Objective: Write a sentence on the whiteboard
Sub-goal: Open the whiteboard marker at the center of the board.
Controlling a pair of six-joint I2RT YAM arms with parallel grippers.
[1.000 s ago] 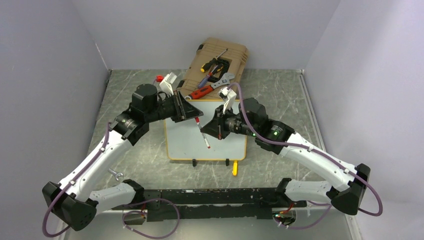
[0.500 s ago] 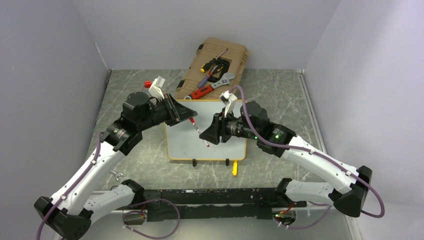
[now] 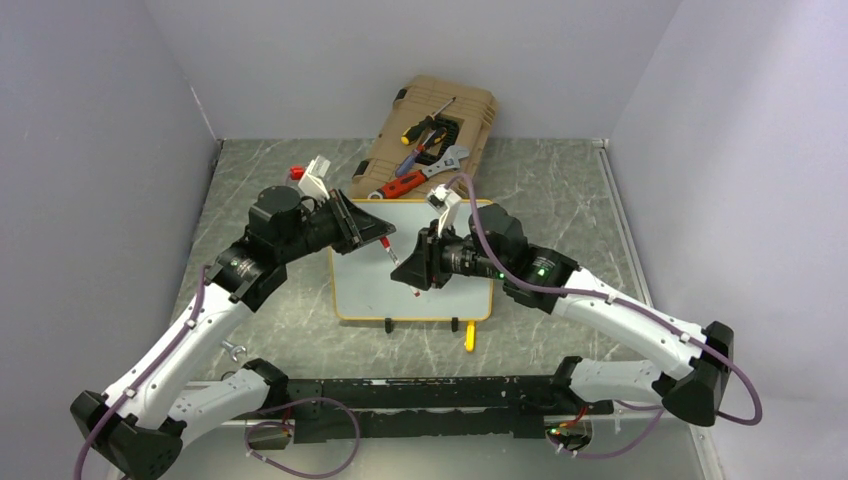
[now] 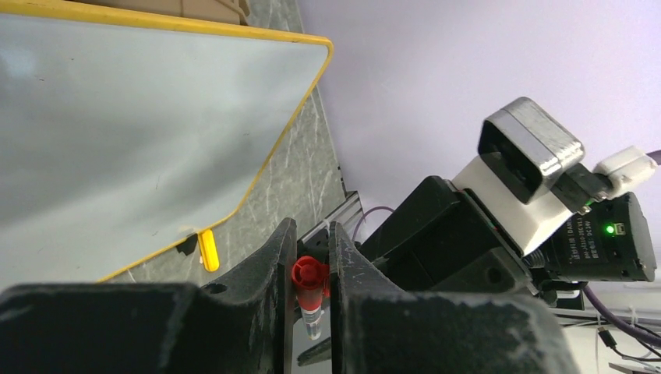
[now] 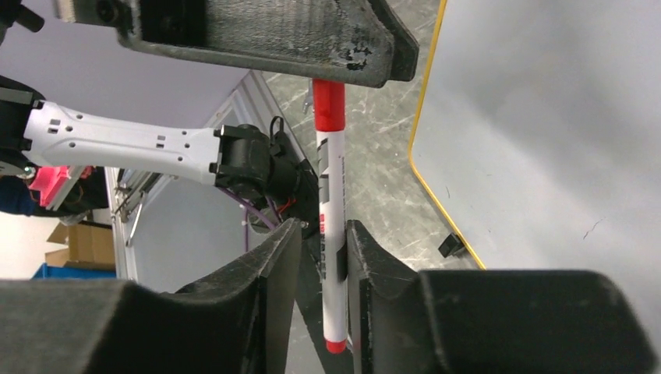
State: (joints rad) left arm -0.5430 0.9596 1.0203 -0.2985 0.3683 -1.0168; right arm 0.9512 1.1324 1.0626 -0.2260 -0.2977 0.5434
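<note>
Down on the grey marbled table [image 3: 560, 200], flat in the middle and just in front of both arms, lies the whiteboard [image 3: 362, 290]. Its face is blank, with not a stroke of the sentence on it that I can see. Above its surface, a little left of centre, hangs the marker [image 3: 402, 270], white barrel and red cap, slung at a slant between the two grippers.

Look at how it's shared. The left gripper [image 3: 384, 241] is pinched almost shut on the red cap end, and the left wrist view shows that red end wedged right between the fingers [image 4: 277, 265]. The right gripper [image 3: 414, 272] is closing around the white barrel lower down, a finger on either side.

That's becoming a two-handed hold for a reason, I'd say. One holds the cap and the other is closing on the body, so a pull apart would then bare the tip. Writing hasn't begun, and this reads as the uncapping.

Just behind the board's far edge sits the tan tool case [image 3: 475, 110], out of the way.
</note>
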